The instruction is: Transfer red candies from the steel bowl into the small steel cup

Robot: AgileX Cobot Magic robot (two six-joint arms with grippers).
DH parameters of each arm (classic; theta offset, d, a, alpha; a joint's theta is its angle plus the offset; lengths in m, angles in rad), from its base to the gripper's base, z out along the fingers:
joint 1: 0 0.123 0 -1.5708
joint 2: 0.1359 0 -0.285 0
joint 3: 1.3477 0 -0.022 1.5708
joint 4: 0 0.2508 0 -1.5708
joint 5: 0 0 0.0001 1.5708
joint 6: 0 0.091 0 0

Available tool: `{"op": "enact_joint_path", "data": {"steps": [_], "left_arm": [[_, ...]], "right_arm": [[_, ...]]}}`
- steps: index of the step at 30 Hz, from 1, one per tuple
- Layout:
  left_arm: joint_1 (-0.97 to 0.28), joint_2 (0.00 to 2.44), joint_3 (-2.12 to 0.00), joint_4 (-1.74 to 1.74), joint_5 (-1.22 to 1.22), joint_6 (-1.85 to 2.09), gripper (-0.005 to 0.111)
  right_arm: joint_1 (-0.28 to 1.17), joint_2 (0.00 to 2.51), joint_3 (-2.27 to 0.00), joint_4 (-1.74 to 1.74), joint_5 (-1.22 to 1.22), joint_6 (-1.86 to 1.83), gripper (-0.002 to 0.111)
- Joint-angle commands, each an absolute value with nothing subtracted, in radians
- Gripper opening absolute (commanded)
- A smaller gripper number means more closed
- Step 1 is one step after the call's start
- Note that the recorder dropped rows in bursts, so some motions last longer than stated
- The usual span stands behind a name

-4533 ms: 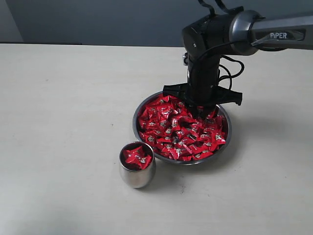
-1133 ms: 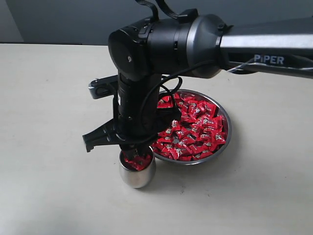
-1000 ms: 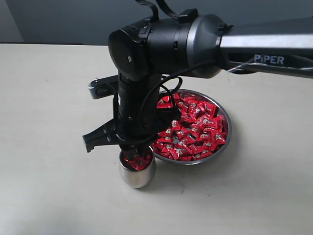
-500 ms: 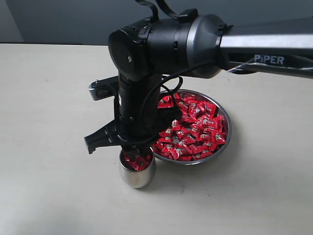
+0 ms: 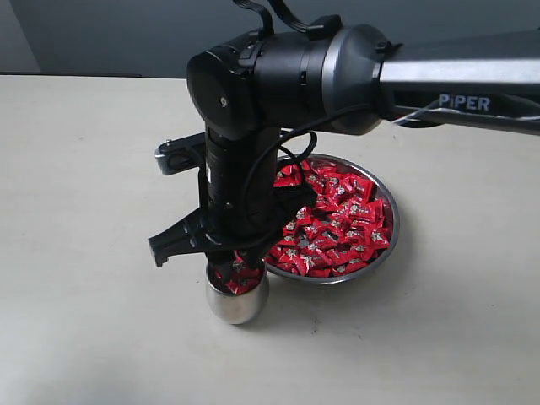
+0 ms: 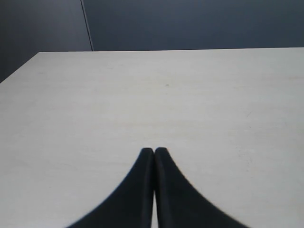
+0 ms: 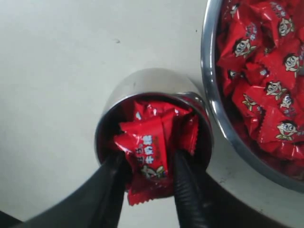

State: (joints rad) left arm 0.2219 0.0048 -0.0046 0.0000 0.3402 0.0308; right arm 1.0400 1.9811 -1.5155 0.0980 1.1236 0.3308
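Observation:
The small steel cup point(image 5: 238, 304) stands just left and in front of the steel bowl point(image 5: 393, 226), which is heaped with red candies point(image 5: 337, 221). My right gripper point(image 5: 239, 265) hangs straight over the cup's mouth, shut on a red candy point(image 7: 148, 154) whose upper end reaches over the rim. Inside the cup point(image 7: 142, 78) lie several more red candies point(image 7: 187, 130). The bowl's rim point(image 7: 212, 107) passes close beside the cup. My left gripper point(image 6: 154, 151) is shut with nothing in it, away from both vessels, and does not show in the exterior view.
The thick black right arm point(image 5: 253, 93) reaches across from the right and hides the bowl's left part. A pale tabletop point(image 5: 93, 169) spreads around both vessels. A dark wall point(image 6: 190, 23) stands beyond the table's far edge.
In the last second my right gripper has barely moved over the cup's mouth with the candy still in it. Some seconds ago it was down in the bowl's candies.

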Motion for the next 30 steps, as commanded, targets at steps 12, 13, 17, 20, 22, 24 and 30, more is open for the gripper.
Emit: {"op": "enact_joint_path", "data": {"steps": [12,13,17,20,22,24,30], "left_arm": [[0.217,0.000,0.000,-0.006,0.330,0.029,0.000],[0.217,0.000,0.000,-0.006,0.330,0.029,0.000],[0.217,0.000,0.000,-0.006,0.330,0.029,0.000],[0.217,0.000,0.000,-0.006,0.330,0.029,0.000],[0.217,0.000,0.000,-0.006,0.330,0.029,0.000],[0.217,0.000,0.000,-0.006,0.330,0.029,0.000],[0.217,0.000,0.000,-0.006,0.330,0.029,0.000]], "right_arm": [[1.038,1.977,-1.520,0.088,1.147,0.326,0.055],[1.038,1.977,-1.520,0.088,1.149,0.326,0.055],[1.038,1.961,-1.522,0.088,1.151,0.326,0.055],[1.037,1.934,-1.549,0.079,1.164,0.326,0.055],[1.037,1.911,-1.586,0.042,1.172,0.326,0.055],[1.037,1.888,-1.618,-0.030,1.175,0.326,0.055],[1.037,1.816,-1.646,-0.462,1.209,0.487,0.055]]}}
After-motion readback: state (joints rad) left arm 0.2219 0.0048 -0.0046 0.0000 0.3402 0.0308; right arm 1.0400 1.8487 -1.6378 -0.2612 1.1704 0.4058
